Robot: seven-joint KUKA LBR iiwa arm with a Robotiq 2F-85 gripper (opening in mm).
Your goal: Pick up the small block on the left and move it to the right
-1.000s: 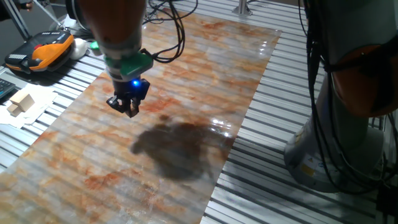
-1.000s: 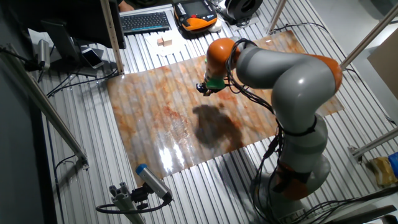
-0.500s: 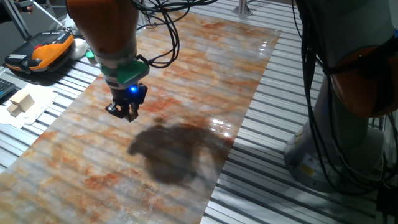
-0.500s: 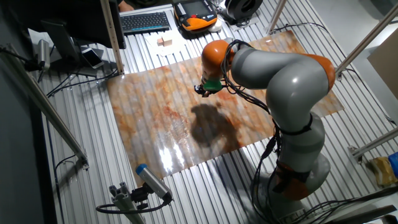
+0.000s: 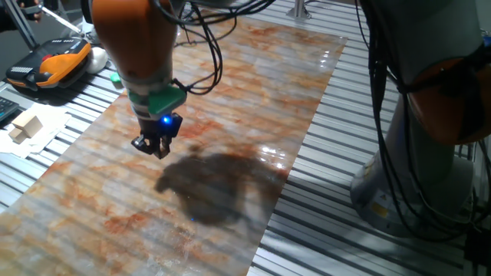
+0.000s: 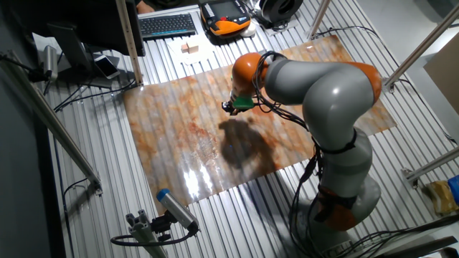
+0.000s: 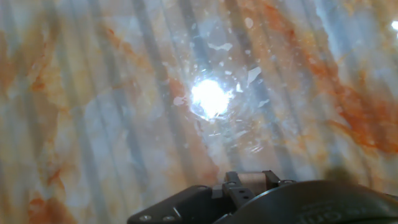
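Small block unseen; no writing legible.

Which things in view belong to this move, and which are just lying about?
Job in hand:
gripper
small block, the tan piece seemingly pinched between the gripper's fingers
marbled mat it travels over

Lying about:
pale wooden blocks beside the mat
orange handset
keyboard

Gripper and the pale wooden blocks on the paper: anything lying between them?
Nothing loose. In one fixed view, only marbled sheet and bare metal slats separate the gripper from the pale wooden blocks.
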